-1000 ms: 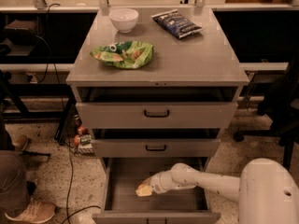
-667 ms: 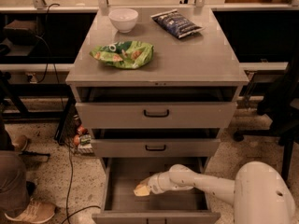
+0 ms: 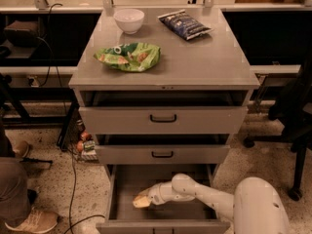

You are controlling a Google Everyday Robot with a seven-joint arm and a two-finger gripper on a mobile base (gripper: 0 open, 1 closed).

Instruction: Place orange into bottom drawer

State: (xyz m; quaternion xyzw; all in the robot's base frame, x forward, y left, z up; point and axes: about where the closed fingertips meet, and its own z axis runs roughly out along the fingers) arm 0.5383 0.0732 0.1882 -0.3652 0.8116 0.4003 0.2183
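The bottom drawer (image 3: 127, 180) is pulled open under two shallower drawers, and its grey inside shows. My gripper (image 3: 141, 201) is down inside it, left of centre and close to the drawer floor, with the white arm (image 3: 204, 195) reaching in from the right. The gripper's tip looks pale yellow. I see no separate round orange anywhere; it may be hidden at the gripper's tip.
On the cabinet top are a white bowl (image 3: 129, 20), a green snack bag (image 3: 129, 56) and a dark blue chip bag (image 3: 185, 24). Small reddish cans (image 3: 83, 141) sit on the floor at left. A person's leg and shoe (image 3: 29, 221) are at bottom left, a chair base (image 3: 292, 179) at right.
My gripper has slid a little to the left and slightly lower inside the bottom drawer. Nothing else has moved.
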